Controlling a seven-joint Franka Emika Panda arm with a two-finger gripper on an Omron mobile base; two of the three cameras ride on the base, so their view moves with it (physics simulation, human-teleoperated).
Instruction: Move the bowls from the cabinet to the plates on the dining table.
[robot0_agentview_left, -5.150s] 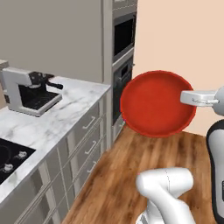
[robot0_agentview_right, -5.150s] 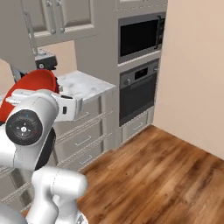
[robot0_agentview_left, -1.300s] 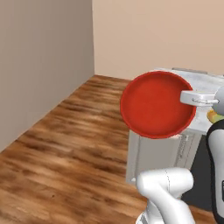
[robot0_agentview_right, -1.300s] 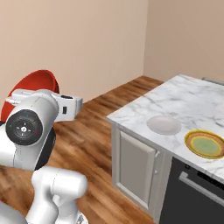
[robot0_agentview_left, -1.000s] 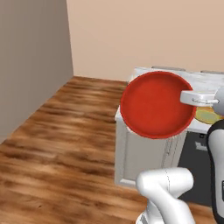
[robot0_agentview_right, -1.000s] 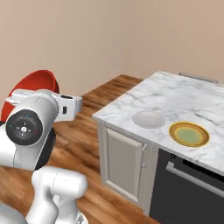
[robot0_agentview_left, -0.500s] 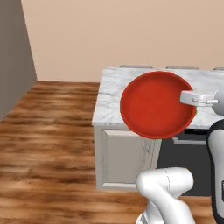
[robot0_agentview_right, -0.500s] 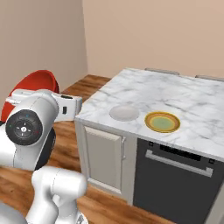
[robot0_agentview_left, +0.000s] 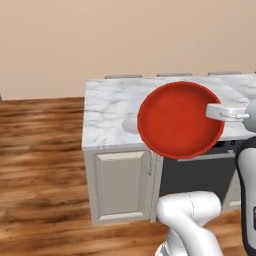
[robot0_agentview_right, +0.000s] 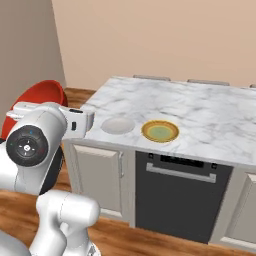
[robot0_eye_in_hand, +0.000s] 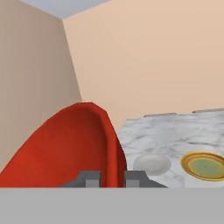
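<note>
I hold the wide red bowl (robot0_agentview_left: 177, 119) on edge by its rim, well above the floor; its red inside (robot0_agentview_right: 37, 101) shows behind my arm in the right base view. My gripper (robot0_eye_in_hand: 113, 178) is shut on that rim, a finger (robot0_eye_in_hand: 89, 179) on each side of the red wall (robot0_eye_in_hand: 74, 148). Ahead stands the dining table (robot0_agentview_right: 200, 117), a white marble slab. On it lie a white-grey plate (robot0_agentview_right: 117, 125) and a yellow-gold plate (robot0_agentview_right: 159, 131), side by side near the front edge. Both plates, white-grey (robot0_eye_in_hand: 152, 164) and yellow-gold (robot0_eye_in_hand: 204, 166), also appear in the hand view. The cabinet is out of view.
The table's grey base has a panelled door (robot0_agentview_right: 97, 177) and a dark appliance front with a bar handle (robot0_agentview_right: 181, 172). Wood floor (robot0_agentview_left: 40, 150) runs left of the table. A beige wall (robot0_agentview_left: 125, 40) stands behind it, with chair backs (robot0_agentview_right: 150, 77) along the far edge.
The whole picture has shifted as the base turned and drove; the dining table now sits closer and more central. The red bowl stays in the same grip, unmoved relative to the arm.
</note>
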